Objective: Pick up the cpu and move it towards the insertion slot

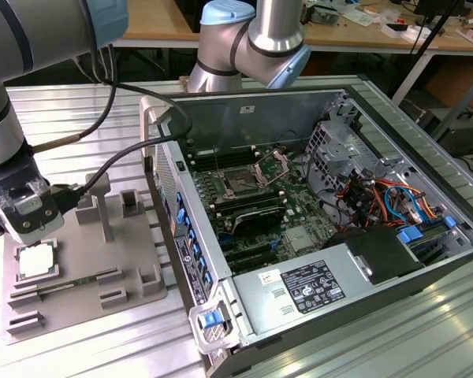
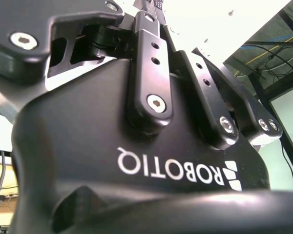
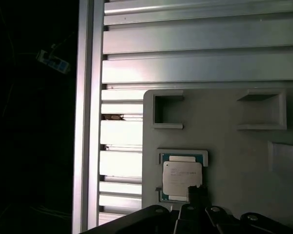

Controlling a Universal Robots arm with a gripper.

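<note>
Closest, the gripper [image 1: 31, 227] hangs just over the cpu [image 1: 38, 262], lying in a recess of the grey tray [image 1: 102, 260]; its jaws are shut on nothing. Well apart sits the insertion slot [image 1: 242, 183].

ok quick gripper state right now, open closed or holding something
Gripper: closed, holding nothing; it hangs just above the cpu, which lies in the grey tray.

White maker's lettering [image 2: 178, 170] runs upside down across the black body of my pincer [image 2: 156, 29]. The label [image 1: 311, 285] on the power supply [image 1: 299, 311] and the cpu [image 3: 182, 178] carry print too fine to read.
</note>
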